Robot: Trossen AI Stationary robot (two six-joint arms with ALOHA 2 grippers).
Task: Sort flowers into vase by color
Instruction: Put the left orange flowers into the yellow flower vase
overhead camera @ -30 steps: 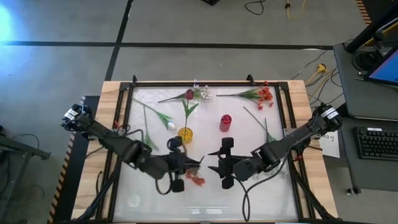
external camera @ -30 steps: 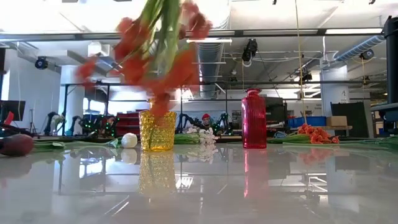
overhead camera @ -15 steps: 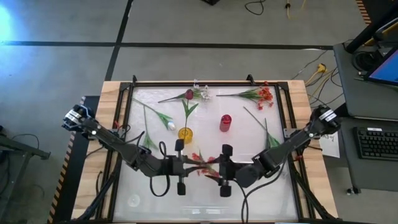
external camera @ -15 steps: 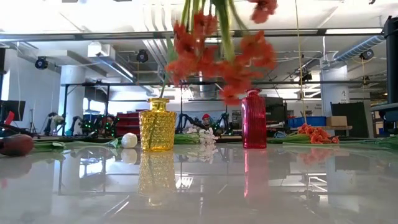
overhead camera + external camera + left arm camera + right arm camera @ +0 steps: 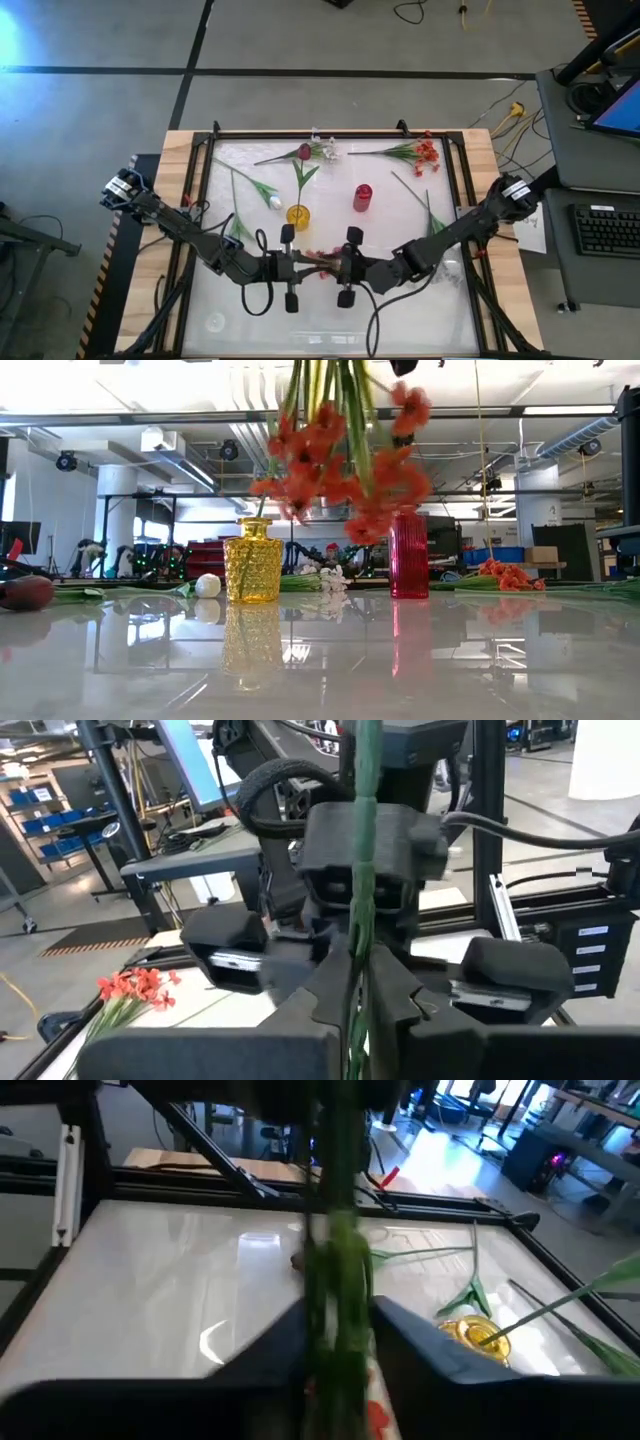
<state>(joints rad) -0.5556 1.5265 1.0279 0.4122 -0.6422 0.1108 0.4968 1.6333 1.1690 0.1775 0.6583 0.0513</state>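
Note:
A red-orange spray hangs blossoms down above the table's middle, between my two grippers, with its green stem upright. My left gripper comes from the left and is shut on the stem. My right gripper faces it from the right, closing on the stem. Behind stand a yellow vase with a green stem sticking out of it and a red vase. My left gripper pinches the spray's green stem between its two fingers. The fingers lie level, from the table's left, across the stem. The spray hangs below, clear of the table. My right gripper has its two fingers on opposite sides of the same stem. They lie level, from the table's right, across the stem.
Near the far edge lie a white spray and another red-orange spray. A dark red tulip head tops the stem in the yellow vase. A white tulip bud lies left of the yellow vase. Loose green stems lie at the right.
My left gripper has turned level and carried the hanging spray toward the table's right, from in front of the yellow vase toward the red one. My right gripper has moved toward the table's left, up to the spray's stem.

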